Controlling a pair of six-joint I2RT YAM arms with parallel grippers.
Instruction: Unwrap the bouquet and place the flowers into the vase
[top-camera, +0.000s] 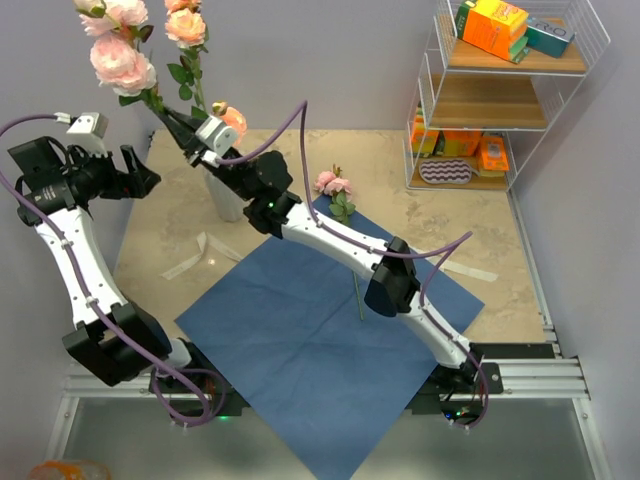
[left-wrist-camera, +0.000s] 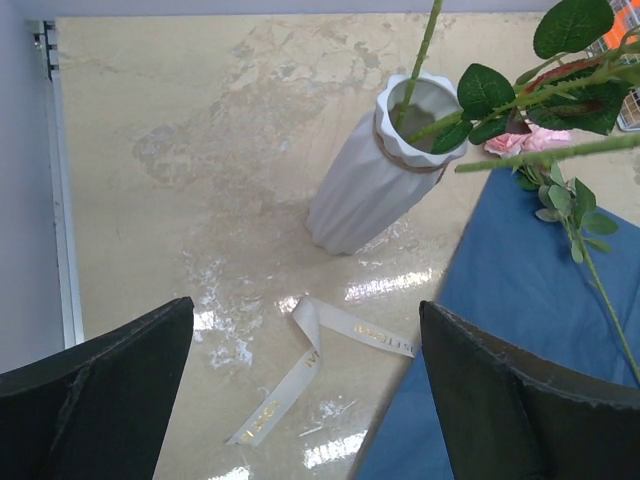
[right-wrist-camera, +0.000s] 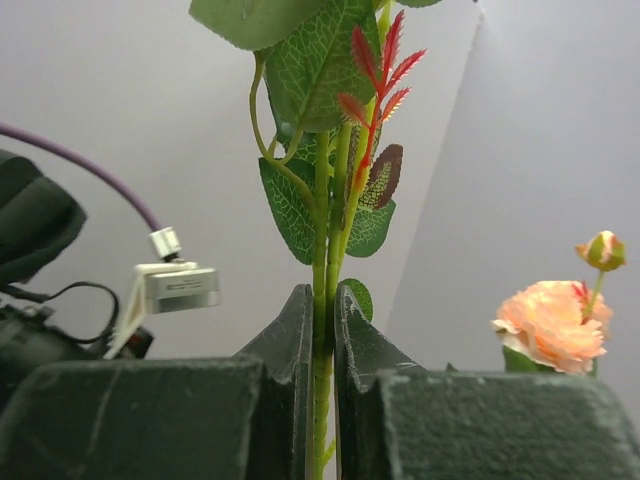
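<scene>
The blue paper (top-camera: 320, 350) is being left unfolded flat across the lower centre of the top view, its wrapping job apparently done. The tall rose stems (top-camera: 135, 65) are being held upright at the upper left by the right gripper (right-wrist-camera: 322, 305). Its jaws are being pressed shut on the green stalks, so that the lower ends can be steered into the white ribbed vase (left-wrist-camera: 375, 170) (one stalk is seen dipping inside its scalloped rim). The left gripper (left-wrist-camera: 305, 400) is being held fully spread and empty to the vase's left, clear of it. One pink rose (top-camera: 333, 184) is being left on the paper's far corner, and the beige ribbon (left-wrist-camera: 320, 360) is being left discarded near the vase's foot.
</scene>
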